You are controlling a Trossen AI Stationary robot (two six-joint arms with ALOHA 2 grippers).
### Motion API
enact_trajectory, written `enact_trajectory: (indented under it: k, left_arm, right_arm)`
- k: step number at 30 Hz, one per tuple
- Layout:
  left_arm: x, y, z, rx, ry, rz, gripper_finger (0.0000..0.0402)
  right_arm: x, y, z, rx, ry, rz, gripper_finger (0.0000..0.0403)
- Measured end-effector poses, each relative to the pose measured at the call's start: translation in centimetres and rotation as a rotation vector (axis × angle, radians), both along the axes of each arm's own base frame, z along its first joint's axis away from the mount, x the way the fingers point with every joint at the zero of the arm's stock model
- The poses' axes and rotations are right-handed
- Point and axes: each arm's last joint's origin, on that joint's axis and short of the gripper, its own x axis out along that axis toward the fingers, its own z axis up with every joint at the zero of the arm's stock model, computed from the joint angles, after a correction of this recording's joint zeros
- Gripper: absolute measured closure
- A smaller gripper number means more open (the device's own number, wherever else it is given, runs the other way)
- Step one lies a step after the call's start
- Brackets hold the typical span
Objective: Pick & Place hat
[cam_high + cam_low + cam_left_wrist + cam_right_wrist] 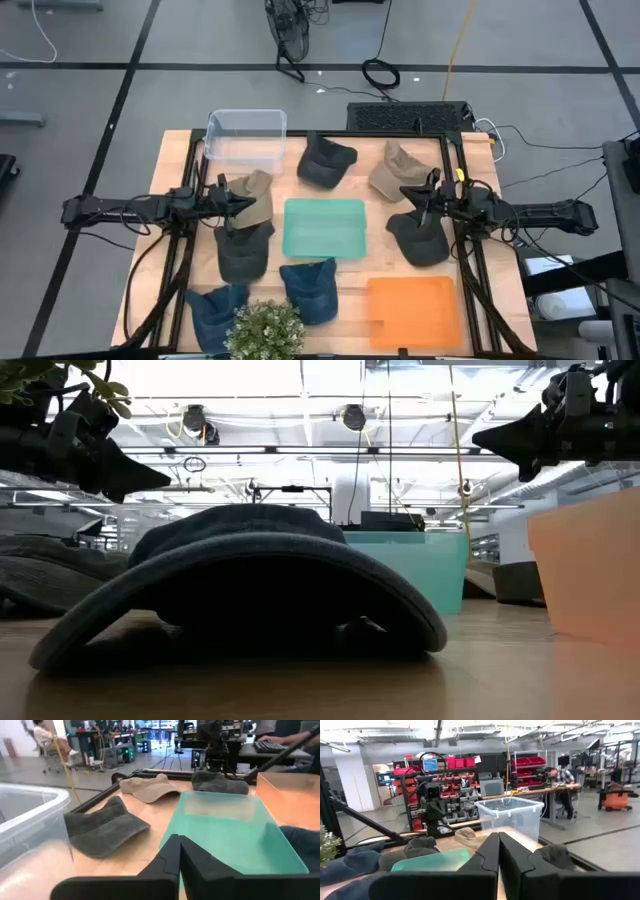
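Looking straight down, the high view shows a pale wooden table strewn with soft caps around a shallow mint-green plastic tray, with a clear plastic bin at the far left corner, a flat orange tray near the front right and a leafy potted plant at the front edge. The left pincer hovers with fingers pressed together over an olive-tan cap, and a dark grey cap lies just on the near side of it. The right pincer, equally pressed together and holding nothing, hangs above a second dark grey cap, with a beige cap just beyond it. Each arm therefore has a hat almost directly beneath it, so neither is clearly nearer; the coming move looks like a descent, not a reach.

The low view is filled by a dark denim-blue cap lying brim-forward on the table, both arms hanging well above it.

The left wrist view shows the closed fingers pointing across the green tray, a charcoal cap to one side.

The right wrist view shows its joined fingers aimed towards the clear bin
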Motion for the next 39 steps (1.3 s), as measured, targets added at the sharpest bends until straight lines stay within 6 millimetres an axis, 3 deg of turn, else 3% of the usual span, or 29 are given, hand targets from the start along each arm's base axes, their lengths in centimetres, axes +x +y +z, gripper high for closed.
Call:
enact_trajectory:
  k: [9,15,27,32,39]
  left_arm:
    - [-0.1,0.4,0.4,-0.041,-0.052,0.129,0.0375]
    - [-0.1,0.2,0.1,-0.119,-0.041,0.087,0.0343]
    - [-0.1,0.3,-0.4,-0.141,0.005,0.118,0.0218]
    - [0.0,0.3,0.2,-0.156,0.134,0.152,0.0178]
    - [0.5,0.6,3.0,-0.211,0.418,0.273,0.018]
  right_arm:
    - [0.0,0.0,-0.2,-0.033,0.029,0.001,0.0403]
    - [0.1,0.0,-0.4,-0.001,0.044,0.007,0.0403]
    - [0.6,0.2,-1.3,0.067,0.117,0.052,0.0403]
    - [0.6,0.3,-1.0,0.057,0.094,0.084,0.0403]
    - [0.5,0.3,-0.6,0.026,0.06,0.082,0.0403]
